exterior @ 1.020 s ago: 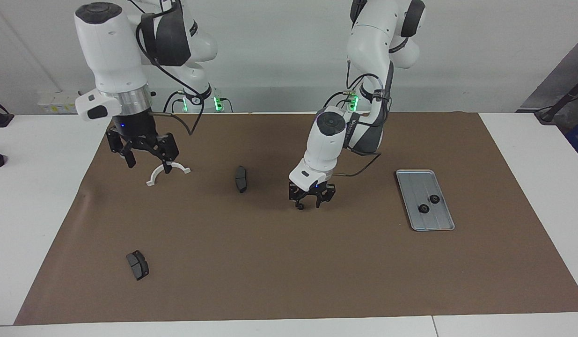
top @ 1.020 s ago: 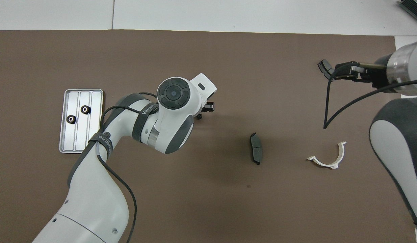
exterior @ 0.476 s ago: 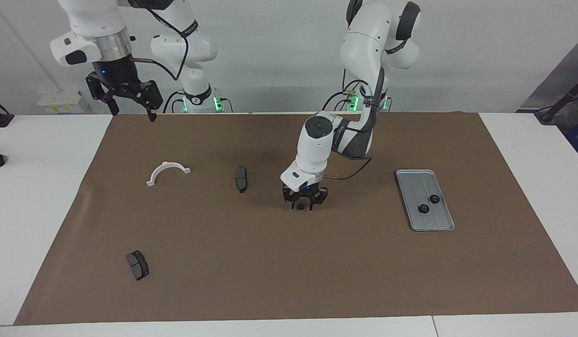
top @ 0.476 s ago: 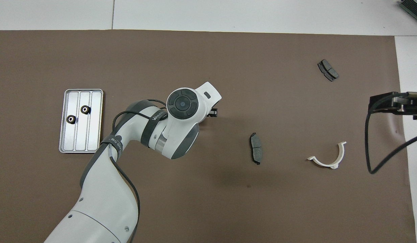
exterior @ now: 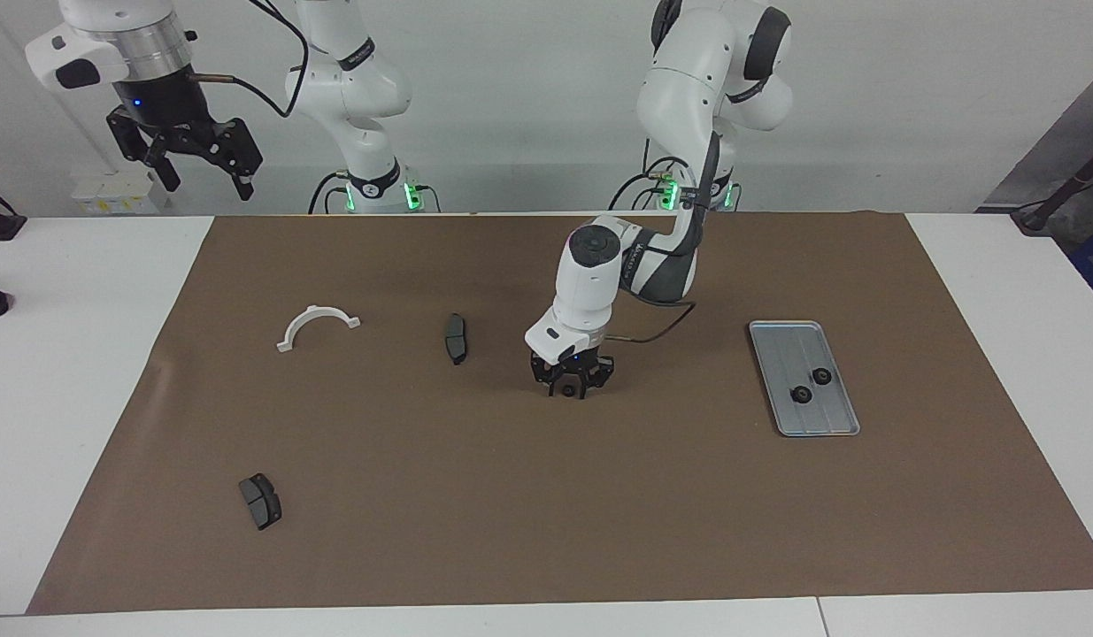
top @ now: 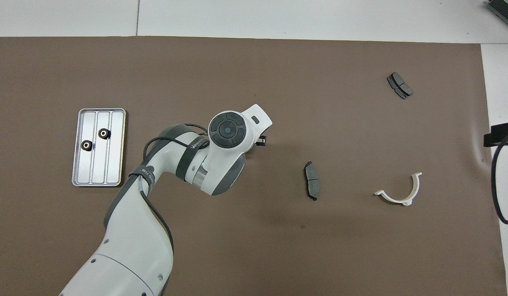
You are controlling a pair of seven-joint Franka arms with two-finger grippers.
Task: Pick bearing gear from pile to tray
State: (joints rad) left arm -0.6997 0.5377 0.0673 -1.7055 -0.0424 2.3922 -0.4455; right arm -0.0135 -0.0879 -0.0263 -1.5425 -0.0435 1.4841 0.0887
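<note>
My left gripper (exterior: 570, 387) is down at the brown mat in the middle of the table. It is open, with its fingers on either side of a small black bearing gear (exterior: 567, 390). In the overhead view the left wrist (top: 227, 131) hides that gear. The silver grooved tray (exterior: 781, 349) lies toward the left arm's end and holds two black gears (exterior: 802, 395) (exterior: 822, 376). The tray also shows in the overhead view (top: 114, 164). My right gripper (exterior: 205, 180) is open and empty, raised high near its base.
A white half-ring bracket (exterior: 317, 325) and a dark plate (exterior: 456, 338) lie on the mat between the left gripper and the right arm's end. A second dark plate (exterior: 260, 501) lies farther from the robots, toward the right arm's end.
The right gripper has risen from near the farther dark plate and pulled back toward its base. The left gripper has come down around the small gear.
</note>
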